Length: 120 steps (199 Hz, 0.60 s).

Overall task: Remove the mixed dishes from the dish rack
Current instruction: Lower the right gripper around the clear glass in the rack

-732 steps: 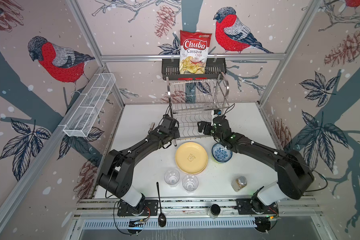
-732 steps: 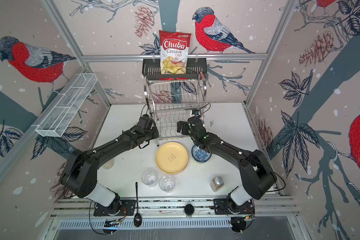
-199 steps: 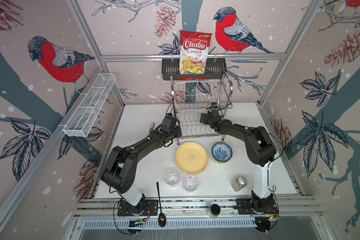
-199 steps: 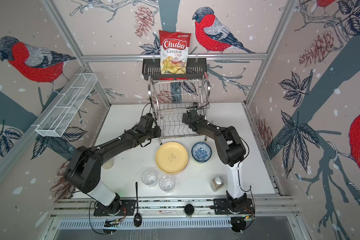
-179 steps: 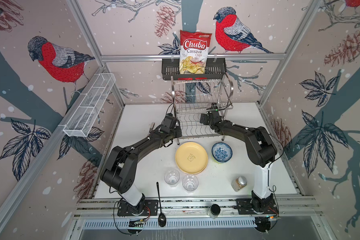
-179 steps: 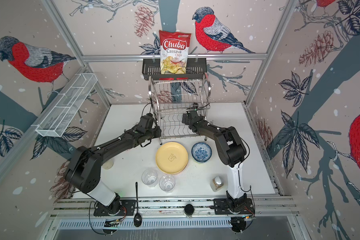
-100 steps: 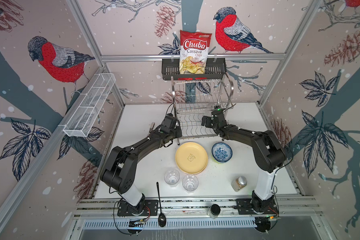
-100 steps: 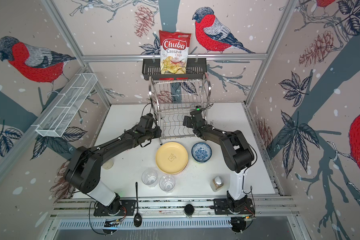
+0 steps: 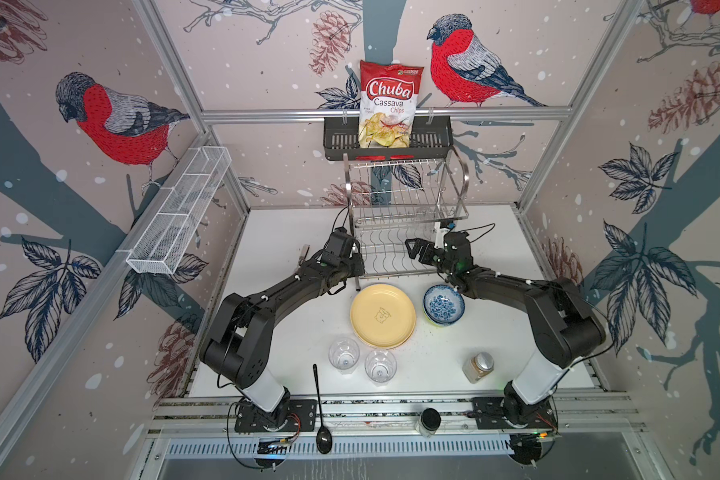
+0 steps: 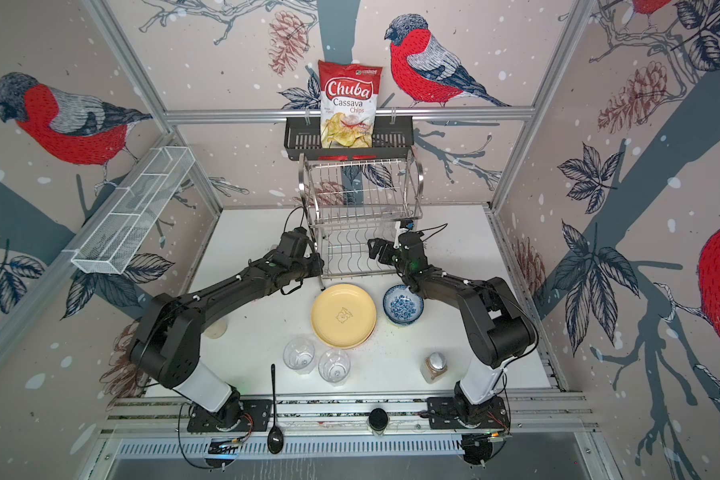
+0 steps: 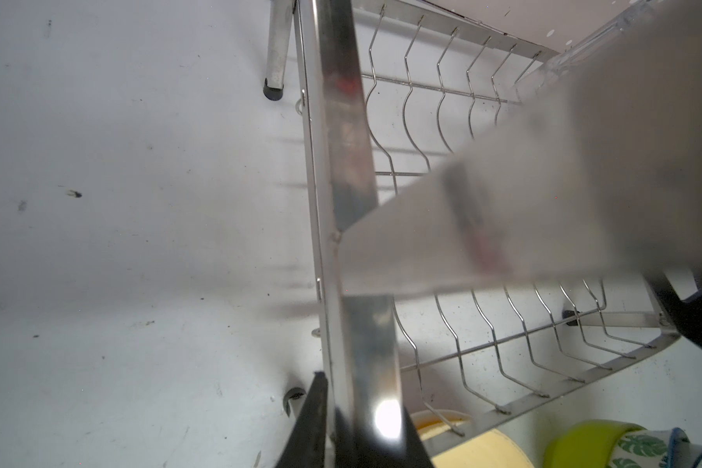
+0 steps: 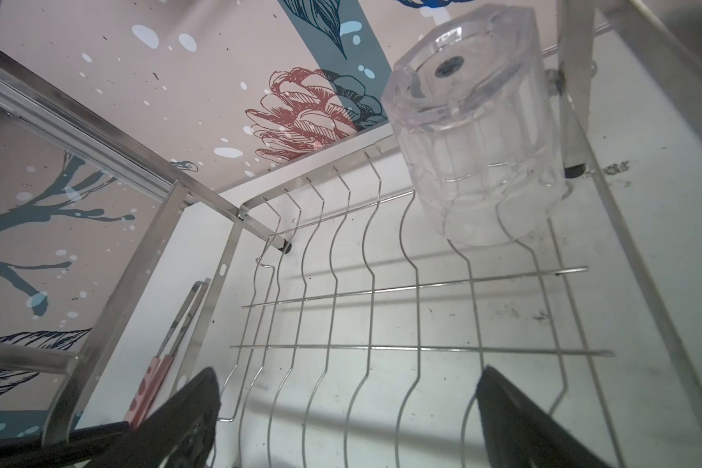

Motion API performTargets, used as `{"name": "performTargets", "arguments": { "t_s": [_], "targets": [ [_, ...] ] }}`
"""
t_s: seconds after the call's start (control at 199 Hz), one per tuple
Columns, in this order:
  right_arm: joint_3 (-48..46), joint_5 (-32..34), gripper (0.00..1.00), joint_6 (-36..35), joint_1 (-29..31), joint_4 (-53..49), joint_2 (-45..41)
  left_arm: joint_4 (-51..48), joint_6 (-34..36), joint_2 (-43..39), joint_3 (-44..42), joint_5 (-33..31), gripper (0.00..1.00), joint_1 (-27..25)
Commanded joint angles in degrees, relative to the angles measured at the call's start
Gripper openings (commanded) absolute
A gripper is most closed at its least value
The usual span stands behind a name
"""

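Observation:
The dish rack (image 9: 408,216) (image 10: 360,212) stands at the back middle of the table. My left gripper (image 9: 356,276) (image 11: 361,405) is shut on its front left side frame (image 11: 365,344). My right gripper (image 9: 412,249) (image 12: 347,385) is open over the lower tier, nothing between its fingers. A clear tumbler (image 12: 475,142) stands upside down in that tier's far corner, apart from the fingers. On the table in front lie the stacked plates, yellow on top (image 9: 382,316) (image 10: 344,316), the stacked bowls, blue-white on top (image 9: 443,307) (image 10: 403,309), and two tumblers (image 9: 344,353) (image 9: 380,365).
A spice jar (image 9: 479,365) stands front right, a black-lidded jar (image 9: 429,422) and a black spoon (image 9: 321,411) at the front rail. A black shelf (image 9: 387,143) with a chips bag hangs behind the rack, a white mesh basket (image 9: 179,212) on the left wall. A pink-handled utensil (image 12: 171,344) lies left of the rack.
The right arm's elbow has swung out to the right and lower, with its open gripper staying over the lower tier. The left gripper keeps its hold on the rack frame.

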Motion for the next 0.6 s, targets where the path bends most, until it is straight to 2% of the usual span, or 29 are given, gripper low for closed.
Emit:
{"name": "performTargets", "arguments": {
  "t_s": [0.0, 0.266, 0.597],
  "targets": [
    [-0.7, -0.3, 0.99, 2.6, 1.6, 7.8, 1.3, -4.1, -0.4, -0.3, 0.2, 2.2, 0.09, 0.1],
    [4.6, -4.0, 0.99, 7.2, 5.0, 14.0, 8.5, -4.2, -0.1, 0.7, 0.6, 2.5, 0.09, 0.1],
    [14.6, -2.1, 0.99, 4.8, 4.5, 12.7, 17.4, -4.3, 0.0, 1.0, 0.7, 2.7, 0.09, 0.2]
  ]
}}
